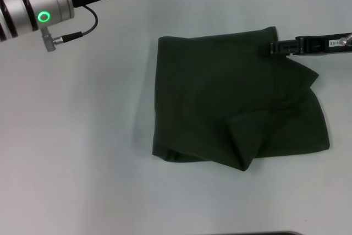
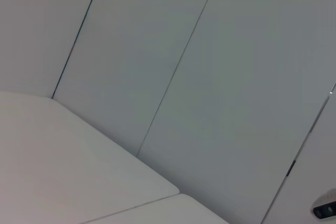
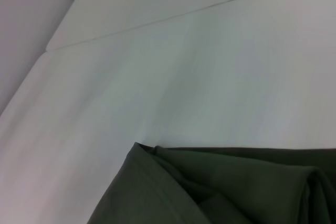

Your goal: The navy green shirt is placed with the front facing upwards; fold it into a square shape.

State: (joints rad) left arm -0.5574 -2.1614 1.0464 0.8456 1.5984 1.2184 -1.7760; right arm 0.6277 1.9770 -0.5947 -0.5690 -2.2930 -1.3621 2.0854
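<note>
The navy green shirt (image 1: 231,100) lies folded into a rough rectangle right of the table's middle, plain green side up, with loose wrinkled layers along its near right part. My right gripper (image 1: 273,47) comes in from the right edge and sits at the shirt's far right corner, touching the cloth. In the right wrist view the shirt (image 3: 210,187) shows as stacked folded edges. My left arm (image 1: 38,1) is raised at the far left, away from the shirt, and its gripper shows at the top edge of the head view.
The white table (image 1: 77,152) spreads around the shirt on all sides. The left wrist view holds pale wall panels (image 2: 173,77), a white surface edge (image 2: 79,171) and a dark object in the lower right corner.
</note>
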